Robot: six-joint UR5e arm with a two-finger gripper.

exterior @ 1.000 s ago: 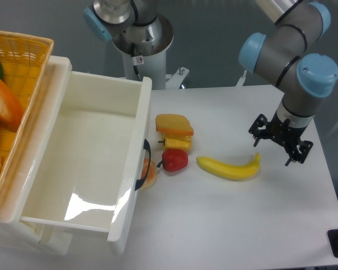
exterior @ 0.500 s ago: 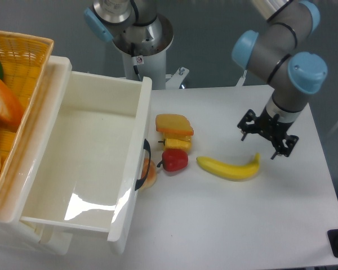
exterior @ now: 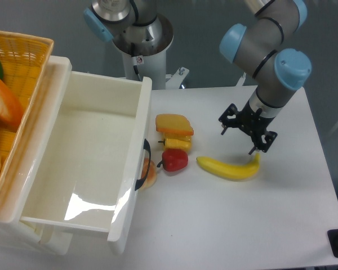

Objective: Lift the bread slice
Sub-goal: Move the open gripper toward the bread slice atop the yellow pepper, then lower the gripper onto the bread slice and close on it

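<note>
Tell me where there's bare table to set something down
Free: the table in front of the banana, and the strip between bread slice and gripper. Crowded: beside the white bin, where the toy foods cluster.

Bread slice: smooth plastic look, matt orange-yellow face, darker crust edge. Banana: smooth plastic, slight sheen. Red pepper: glossy plastic. White bin: glossy hard plastic, strong glare on floor. Basket: woven yellow, rough weave. Table: smooth matt white. Gripper: matt black. Arm: grey satin tubes, smooth light-blue plastic caps.
</note>
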